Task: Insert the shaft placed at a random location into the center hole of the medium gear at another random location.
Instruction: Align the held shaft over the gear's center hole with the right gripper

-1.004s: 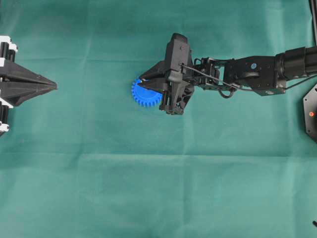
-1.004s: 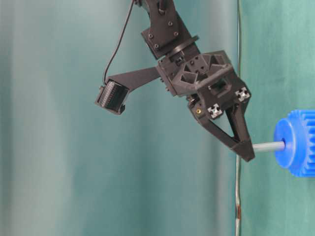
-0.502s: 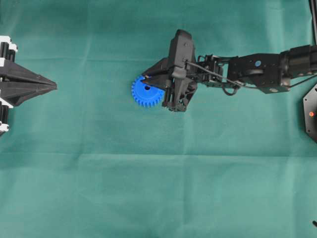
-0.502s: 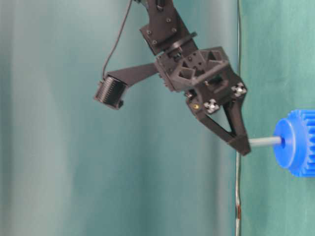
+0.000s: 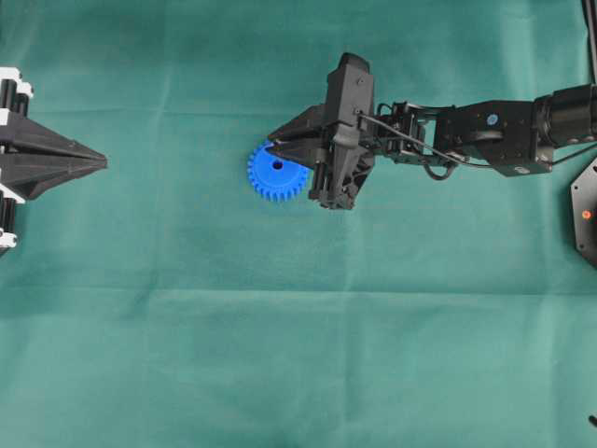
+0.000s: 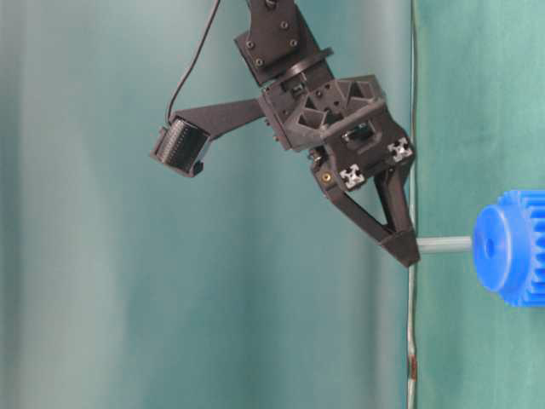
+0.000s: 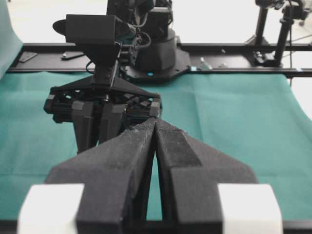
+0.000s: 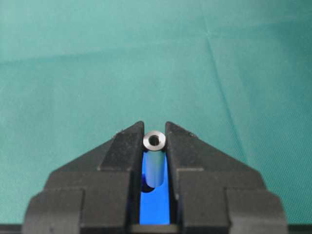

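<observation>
The blue medium gear [image 5: 277,174] lies flat on the green cloth, and its dark center hole [image 5: 277,165] shows in the overhead view. My right gripper [image 5: 271,145] hangs over the gear's far edge, shut on the shaft [image 6: 444,244]. In the table-level view the silvery pin points straight at the gear [image 6: 513,248], its free end a hair short of the hub. From the right wrist the shaft [image 8: 155,163] stands between the fingers [image 8: 126,146] with blue gear [image 8: 157,209] and part of the hole [image 8: 147,187] below. The left gripper [image 5: 99,163] rests shut and empty at the far left, and its tips [image 7: 155,123] meet.
Green cloth [image 5: 298,355] covers the whole table. A black fixture with a red light [image 5: 586,214] sits at the right edge. The right arm's base [image 7: 156,48] and a black rail stand beyond the cloth's far edge in the left wrist view.
The right gripper has drawn back from the gear with the shaft, whose end has come off the hub. In the overhead view the gripper shifted slightly right, uncovering the hole. The left arm stayed still.
</observation>
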`<control>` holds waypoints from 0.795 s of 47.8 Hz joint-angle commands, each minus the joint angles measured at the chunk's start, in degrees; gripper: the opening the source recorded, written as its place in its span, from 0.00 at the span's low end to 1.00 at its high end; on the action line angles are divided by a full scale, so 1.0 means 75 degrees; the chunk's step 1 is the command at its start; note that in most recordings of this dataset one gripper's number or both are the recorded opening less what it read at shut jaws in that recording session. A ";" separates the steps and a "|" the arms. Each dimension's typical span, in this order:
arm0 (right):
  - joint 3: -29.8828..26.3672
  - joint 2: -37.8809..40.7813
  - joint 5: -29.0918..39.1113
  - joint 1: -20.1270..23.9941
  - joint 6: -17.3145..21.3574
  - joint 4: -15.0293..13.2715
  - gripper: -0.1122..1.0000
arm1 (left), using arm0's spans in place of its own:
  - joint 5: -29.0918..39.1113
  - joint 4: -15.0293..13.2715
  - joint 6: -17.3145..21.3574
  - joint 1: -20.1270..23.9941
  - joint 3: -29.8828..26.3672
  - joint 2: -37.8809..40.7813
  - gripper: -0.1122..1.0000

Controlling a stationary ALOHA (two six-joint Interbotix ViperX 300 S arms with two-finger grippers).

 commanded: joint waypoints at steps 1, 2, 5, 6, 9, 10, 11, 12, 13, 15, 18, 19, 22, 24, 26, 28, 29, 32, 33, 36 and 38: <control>-0.0059 -0.0059 -0.0199 0.0035 0.0117 0.0035 0.22 | -0.0047 0.0012 0.0000 0.0012 -0.0199 0.0035 0.10; -0.0070 -0.0047 -0.0211 0.0047 0.0117 0.0035 0.22 | -0.0035 0.0012 0.0000 0.0012 -0.0199 0.0035 0.10; -0.0070 -0.0012 -0.0223 0.0059 0.0117 0.0035 0.22 | -0.0035 0.0023 0.0000 0.0023 -0.0199 0.0035 0.10; -0.0059 -0.0012 -0.0223 0.0070 0.0129 0.0035 0.22 | -0.0047 0.0012 0.0000 0.0023 -0.0211 0.0035 0.10; -0.0059 0.0023 -0.0223 0.0070 0.0129 0.0082 0.22 | -0.0035 0.0023 0.0000 0.0023 -0.0199 0.0035 0.10; -0.0059 0.0035 -0.0223 0.0070 0.0129 0.0094 0.22 | -0.0035 0.0023 0.0000 0.0023 -0.0199 0.0035 0.10; -0.0059 0.0059 -0.0234 0.0082 0.0129 0.0105 0.22 | -0.0047 0.0023 0.0000 0.0023 -0.0199 0.0035 0.10; -0.0059 0.0059 -0.0246 0.0082 0.0129 0.0117 0.22 | -0.0035 0.0012 0.0000 0.0023 -0.0199 0.0035 0.10; -0.0059 0.0070 -0.0258 0.0082 0.0129 0.0129 0.22 | -0.0035 0.0012 0.0000 0.0023 -0.0199 0.0035 0.10; -0.0059 0.0117 -0.0293 0.0082 0.0129 0.0152 0.22 | -0.0035 0.0023 0.0000 0.0023 -0.0199 0.0035 0.10; -0.0047 0.0152 -0.0328 0.0082 0.0129 0.0176 0.22 | -0.0035 0.0023 0.0000 0.0023 -0.0199 0.0035 0.10; -0.0047 0.0164 -0.0352 0.0082 0.0129 0.0187 0.22 | -0.0035 0.0023 0.0000 0.0023 -0.0199 0.0035 0.10; -0.0047 0.0188 -0.0375 0.0082 0.0129 0.0211 0.22 | -0.0035 0.0023 0.0000 0.0023 -0.0187 0.0035 0.10; -0.0023 0.0199 -0.0410 0.0082 0.0129 0.0211 0.22 | -0.0023 0.0012 0.0000 0.0023 -0.0199 0.0035 0.10; -0.0012 0.0199 -0.0445 0.0082 0.0129 0.0223 0.22 | -0.0023 0.0012 0.0000 0.0023 -0.0199 0.0035 0.10; -0.0012 0.0199 -0.0480 0.0082 0.0129 0.0223 0.22 | -0.0012 0.0012 0.0000 0.0023 -0.0199 0.0035 0.10; -0.0012 0.0199 -0.0504 0.0082 0.0129 0.0223 0.22 | 0.0000 0.0023 0.0000 0.0023 -0.0199 0.0035 0.10; -0.0012 0.0199 -0.0551 0.0094 0.0129 0.0223 0.22 | 0.0000 0.0012 0.0000 0.0023 -0.0199 0.0035 0.10; -0.0012 0.0188 -0.0562 0.0094 0.0129 0.0223 0.22 | 0.0000 0.0012 0.0000 0.0023 -0.0199 0.0035 0.10; -0.0023 0.0129 -0.0574 0.0094 0.0117 0.0223 0.22 | 0.0000 0.0012 0.0000 0.0023 -0.0199 0.0035 0.10; -0.0035 0.0035 -0.0574 0.0094 0.0117 0.0223 0.22 | 0.0000 0.0012 0.0000 0.0023 -0.0199 0.0035 0.10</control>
